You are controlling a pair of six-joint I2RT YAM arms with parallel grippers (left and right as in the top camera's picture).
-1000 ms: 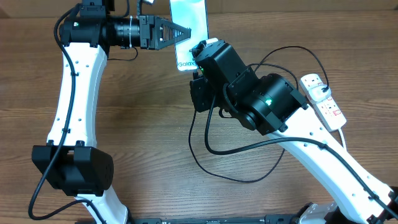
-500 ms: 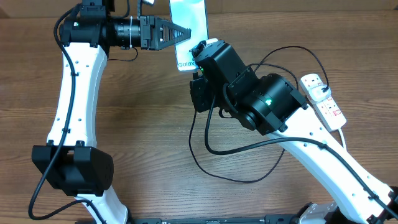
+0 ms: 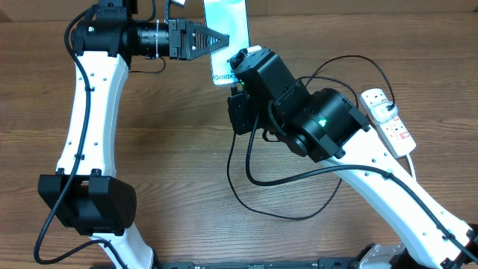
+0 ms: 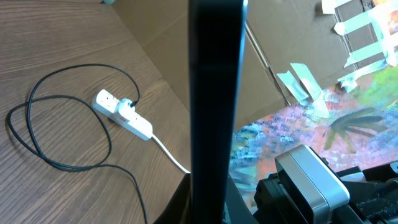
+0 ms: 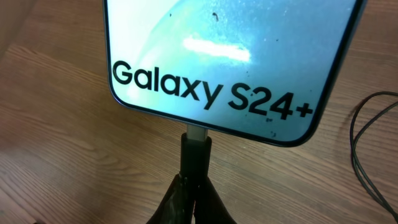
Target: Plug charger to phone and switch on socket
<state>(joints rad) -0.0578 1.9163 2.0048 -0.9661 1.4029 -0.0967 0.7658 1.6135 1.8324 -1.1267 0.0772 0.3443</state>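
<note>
Nothing has moved in the last second: both arms and all the things lie just as they did. We think that means the robot is stopped at the careful part, pushing the plug in.

The slim phone with the light blue screen [image 3: 228, 16] is up off the brown wooden tabletop [image 3: 172, 149], at the middle of the far edge. The left hand [image 3: 222, 39] is clamped on the phone's side and holds it there. In the left wrist view we see only the phone's dark edge [image 4: 214, 93].

The right hand [image 5: 194, 182] is pinched together on the small black plug tip [image 5: 196, 152] of the thin black charger cable [image 3: 351, 59]. The tip's silver end touches the bottom edge of the phone, right in the middle. A bit of silver shows, so we cannot tell if it is all the way in. We guess it needs one more small, straight push.

The rest of the cable lies in loops on the tabletop and runs to the long white socket strip [image 3: 388, 119], which lies by the right edge. No hand is near it. Its red switches [image 3: 404, 137] are too small for us to tell if they are on. So the switch step looks not yet done, and one hand must let go first.
</note>
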